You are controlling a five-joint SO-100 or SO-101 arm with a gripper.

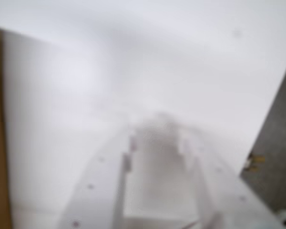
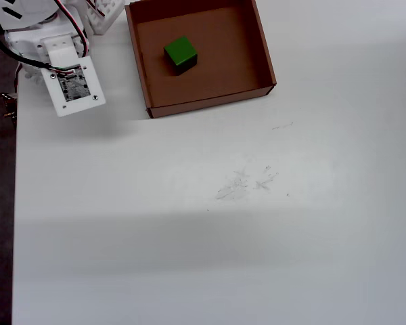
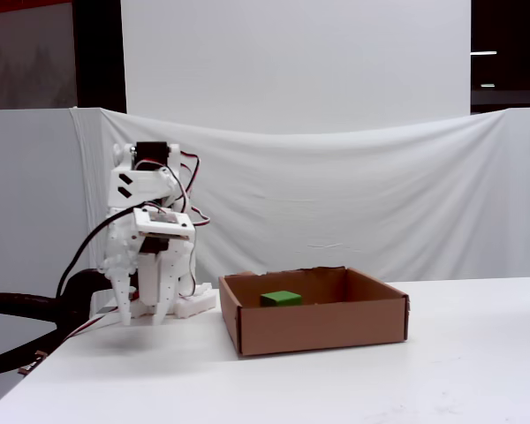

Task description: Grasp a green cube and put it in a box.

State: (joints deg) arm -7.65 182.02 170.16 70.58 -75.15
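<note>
Green cube (image 2: pixel 180 52) inside box (image 2: pixel 260 54); white table (image 2: pixel 210 223), white drape (image 3: pixel 336 194) behind; fingers (image 3: pixel 147 316) empty, open or shut unclear.

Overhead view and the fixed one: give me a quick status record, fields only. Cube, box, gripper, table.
green cube: inside the box, resting on its floor, toward the far-left part in the overhead view
box: upright, open top, on the table
gripper: beside the box, pointing down, holding nothing; open or shut unclear
table: faint scuffs near centre
</note>
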